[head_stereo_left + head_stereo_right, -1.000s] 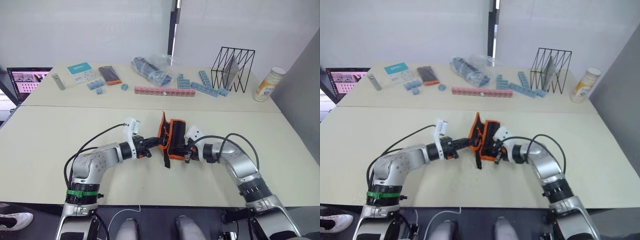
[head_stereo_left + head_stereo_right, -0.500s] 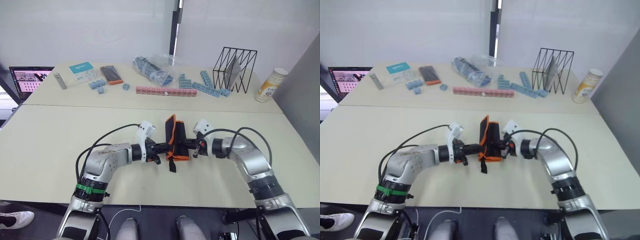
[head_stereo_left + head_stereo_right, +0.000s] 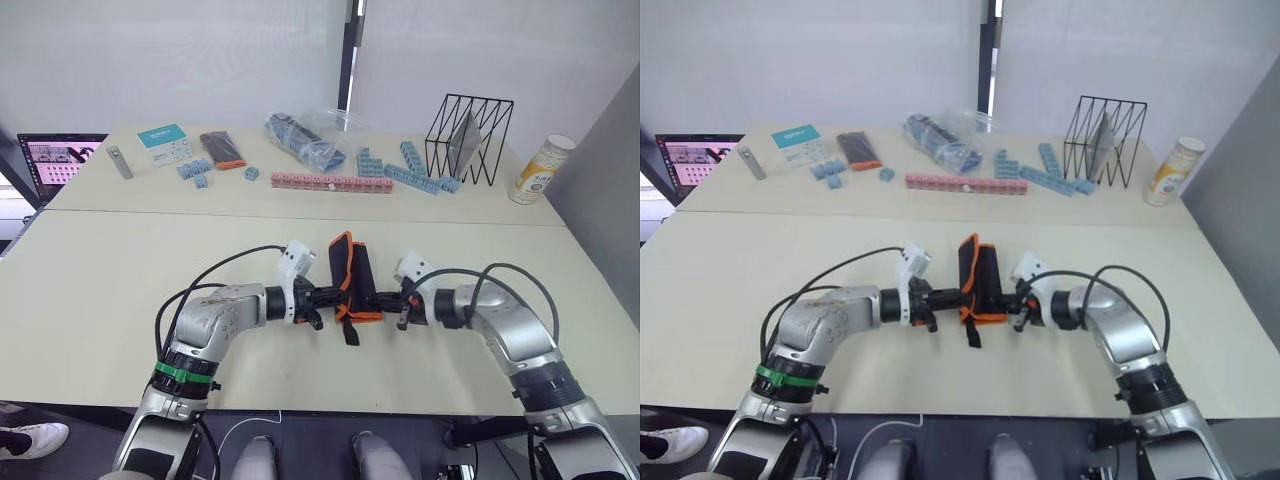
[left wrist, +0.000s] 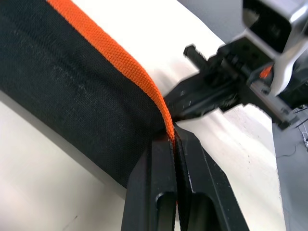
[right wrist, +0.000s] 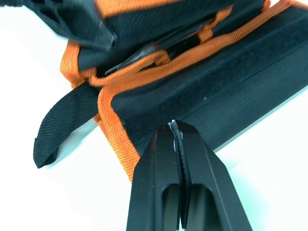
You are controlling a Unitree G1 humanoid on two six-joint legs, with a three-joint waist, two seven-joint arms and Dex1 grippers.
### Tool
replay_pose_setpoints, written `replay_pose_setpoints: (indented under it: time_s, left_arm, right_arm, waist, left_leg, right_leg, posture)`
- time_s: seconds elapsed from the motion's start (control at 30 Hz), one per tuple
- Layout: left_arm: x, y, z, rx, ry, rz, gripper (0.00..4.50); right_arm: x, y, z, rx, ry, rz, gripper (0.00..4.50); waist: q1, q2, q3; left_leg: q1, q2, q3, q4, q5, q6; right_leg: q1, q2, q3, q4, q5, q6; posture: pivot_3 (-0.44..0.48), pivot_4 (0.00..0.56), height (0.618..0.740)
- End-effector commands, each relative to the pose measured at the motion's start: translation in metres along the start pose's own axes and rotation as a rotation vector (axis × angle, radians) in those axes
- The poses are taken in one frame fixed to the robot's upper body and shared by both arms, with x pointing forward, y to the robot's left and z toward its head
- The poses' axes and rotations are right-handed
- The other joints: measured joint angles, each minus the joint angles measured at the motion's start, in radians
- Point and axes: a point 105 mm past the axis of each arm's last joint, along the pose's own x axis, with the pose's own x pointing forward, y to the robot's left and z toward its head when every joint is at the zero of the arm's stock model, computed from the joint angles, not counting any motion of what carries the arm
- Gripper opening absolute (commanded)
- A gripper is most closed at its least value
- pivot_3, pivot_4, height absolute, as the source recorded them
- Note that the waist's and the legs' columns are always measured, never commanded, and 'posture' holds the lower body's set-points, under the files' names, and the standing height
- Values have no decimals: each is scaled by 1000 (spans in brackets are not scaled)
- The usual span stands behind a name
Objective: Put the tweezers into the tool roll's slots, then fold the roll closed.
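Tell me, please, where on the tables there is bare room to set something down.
The near table is bare left of the left gripper and right of the right gripper, which flank the folded tool roll at its middle. The far table is crowded along its back, from the laptop past the pink block row to the wire rack and can.

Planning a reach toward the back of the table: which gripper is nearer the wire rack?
Right. The right gripper sits at the tool roll's right edge, below the wire rack; the left gripper is across the roll, farther away.
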Motion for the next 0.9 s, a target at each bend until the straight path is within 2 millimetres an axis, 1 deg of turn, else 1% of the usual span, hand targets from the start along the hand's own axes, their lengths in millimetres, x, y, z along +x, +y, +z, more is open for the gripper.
replay_pose_setpoints:
  time_s: [0.03, 0.2, 0.3, 0.37, 0.43, 0.5, 0.53, 0.6, 0.7, 0.8, 0.9]
  left_arm:
    - [2, -5, 10, 51, -7, -27, 29]
    - [11, -14, 15, 79, 8, -65, 29]
    - [18, -17, 15, 86, 17, -77, 29]
    - [29, -20, 11, 90, 48, -87, 29]
    - [36, -20, 3, 93, 99, -83, 29]
    - [41, -10, -19, 154, 224, -30, 29]
    - [43, -7, -26, 162, 258, -17, 29]
    - [49, -4, -32, 178, 286, -4, 29]
    - [54, -3, -40, 182, 324, -6, 29]
    - [60, 0, -52, 163, 379, 16, 29]
    - [58, 6, -67, 182, 469, 45, 29]
  right_arm:
    - [-5, -2, -1, -42, 41, -17, 0]
    - [2, 2, -23, -19, 125, -4, 0]
    - [4, 4, -26, -10, 127, -3, 0]
    - [5, 6, -27, -4, 127, 1, 0]
    - [5, 7, -27, -3, 129, 2, 0]
    - [4, 6, -28, -3, 132, -3, 0]
    - [4, 6, -28, -3, 133, -6, 0]
    - [2, 5, -27, -4, 134, -13, 0]
    - [1, 4, -27, -3, 133, -19, 0]
    - [-1, 5, -25, -4, 129, -24, 0]
    - [-5, 2, -17, -15, 100, -38, 0]
  waist:
    - [0, 0, 0]
    - [0, 0, 0]
    - [0, 0, 0]
    - [-1, 0, 0]
    - [0, 0, 0]
    - [-1, 0, 0]
    - [-1, 0, 0]
    - [0, 0, 0]
    - [1, 0, -1]
    - [4, 0, -1]
    - [8, 0, -4]
  left_leg:
    - [0, 0, 0, 0, 0, 0]
    - [0, 0, 0, 0, 0, 0]
    - [0, 0, 0, 1, 0, 0]
    - [2, 0, 0, 1, 0, 0]
    - [3, 0, 0, 1, 0, 0]
    - [4, 0, 0, 0, 0, 0]
    - [4, 0, 0, 0, 0, 0]
    - [6, 0, 0, 0, 0, 0]
    - [13, 0, 0, -1, 0, 0]
    - [13, 0, -1, 0, 0, 0]
    - [13, 0, -1, 0, 0, 0]
  right_leg:
    - [0, 0, 0, 0, 0, 0]
    - [0, 0, 0, 0, 0, 0]
    - [1, 0, 0, 0, 0, 0]
    - [2, 0, 0, 0, 0, 0]
    - [3, 0, 0, 0, 0, 0]
    - [4, 0, 0, 0, 0, 0]
    - [5, 0, 0, 0, 0, 0]
    - [7, 0, 0, -1, 0, 0]
    - [16, 0, 0, -5, -1, 1]
    - [16, 0, 0, -5, -2, 0]
    - [17, 0, 0, -5, -2, 0]
  posture:
    - [0, 150, 740]
    - [0, 150, 740]
    - [0, 150, 740]
    - [0, 150, 740]
    - [0, 150, 740]
    - [0, 150, 740]
    - [0, 150, 740]
    - [0, 150, 740]
    - [0, 150, 740]
    - [0, 150, 740]
    - [0, 150, 740]
